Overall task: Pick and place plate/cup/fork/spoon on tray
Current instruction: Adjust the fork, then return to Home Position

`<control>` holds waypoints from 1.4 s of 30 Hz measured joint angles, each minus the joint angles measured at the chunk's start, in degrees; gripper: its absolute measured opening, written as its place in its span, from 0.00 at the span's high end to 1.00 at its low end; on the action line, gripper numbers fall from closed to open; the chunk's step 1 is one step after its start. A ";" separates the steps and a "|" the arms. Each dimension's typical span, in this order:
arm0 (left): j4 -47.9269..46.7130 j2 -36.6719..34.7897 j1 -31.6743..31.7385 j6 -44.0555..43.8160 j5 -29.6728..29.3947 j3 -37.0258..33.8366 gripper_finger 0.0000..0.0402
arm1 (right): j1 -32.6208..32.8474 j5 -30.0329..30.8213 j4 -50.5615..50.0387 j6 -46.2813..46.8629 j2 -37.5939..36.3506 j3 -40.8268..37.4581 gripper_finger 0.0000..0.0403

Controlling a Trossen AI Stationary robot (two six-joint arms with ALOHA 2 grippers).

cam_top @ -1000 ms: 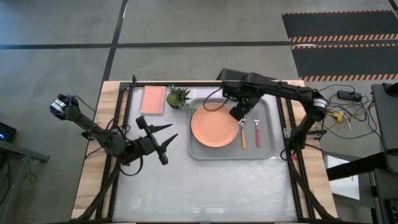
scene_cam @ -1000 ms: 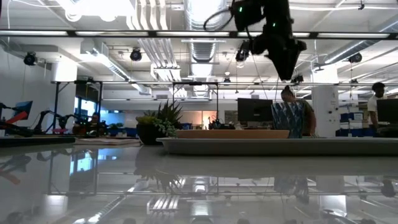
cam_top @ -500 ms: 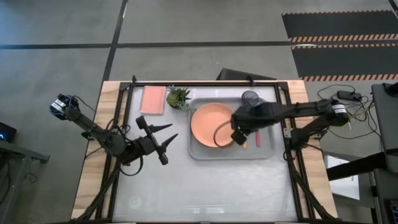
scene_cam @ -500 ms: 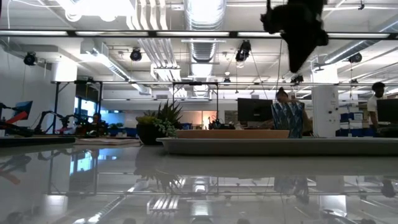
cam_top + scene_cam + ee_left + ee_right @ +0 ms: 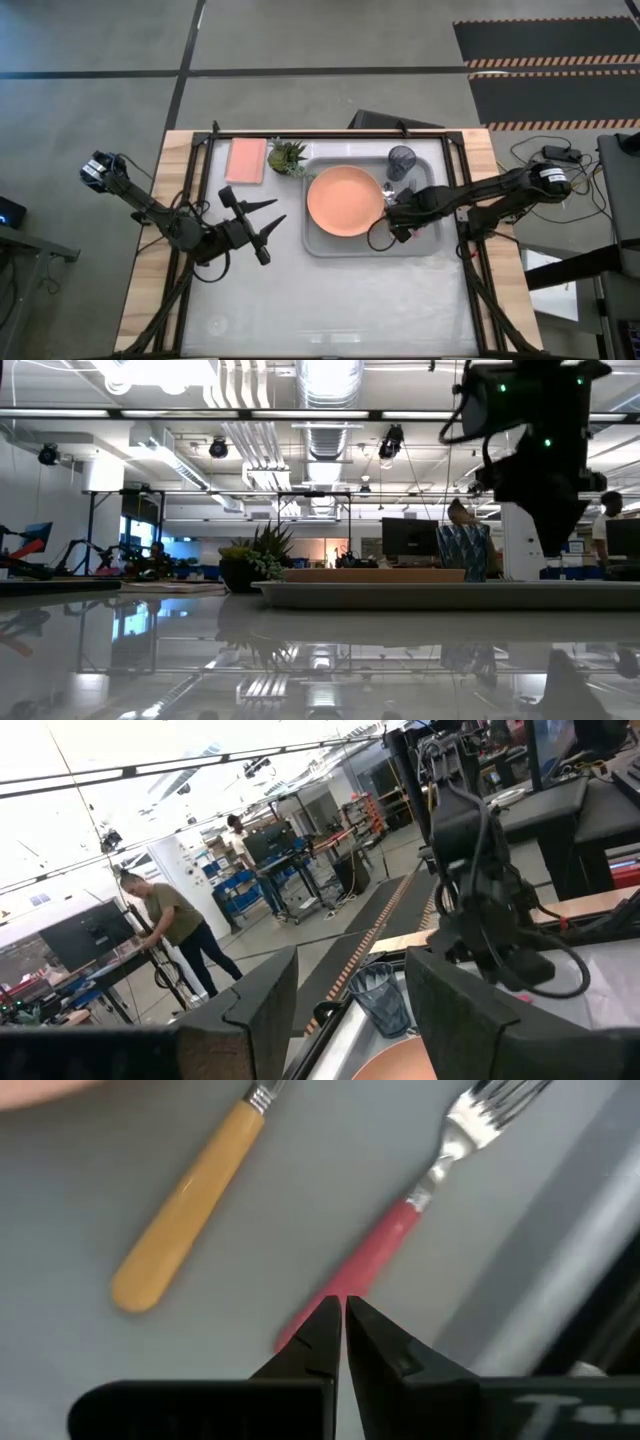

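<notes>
The salmon-orange plate (image 5: 345, 200) lies flat on the grey tray (image 5: 330, 246). The dark cup (image 5: 401, 160) stands upright at the tray's far right. In the right wrist view the orange-handled spoon (image 5: 190, 1210) and the pink-red-handled fork (image 5: 375, 1255) lie side by side on the tray floor; in the high view my right arm hides their handles. My right gripper (image 5: 343, 1318) is shut and hangs over the end of the fork's handle, above the tray in the low view (image 5: 548, 545). My left gripper (image 5: 262, 226) stands open over the table, left of the tray.
A pink rectangular pad (image 5: 246, 160) and a small potted plant (image 5: 288, 157) sit at the far edge, left of the tray. A wide stretch of table lies between the tray and the near edge. People show in the room behind.
My right gripper has gone from the tray's far side, by the cup, toward the near edge, and now hangs over the fork and spoon. The cup, which the arm covered a second ago, now shows standing on the tray.
</notes>
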 joint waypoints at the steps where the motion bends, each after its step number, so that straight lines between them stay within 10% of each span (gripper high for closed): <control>1: 0.00 0.00 -0.01 0.02 0.02 0.00 0.58 | 0.00 -0.02 1.74 0.18 0.00 -1.25 0.98; 42: 0.00 -0.01 -0.01 0.00 -0.03 0.00 0.58 | 0.88 0.23 15.18 -2.73 -4.42 -8.69 0.98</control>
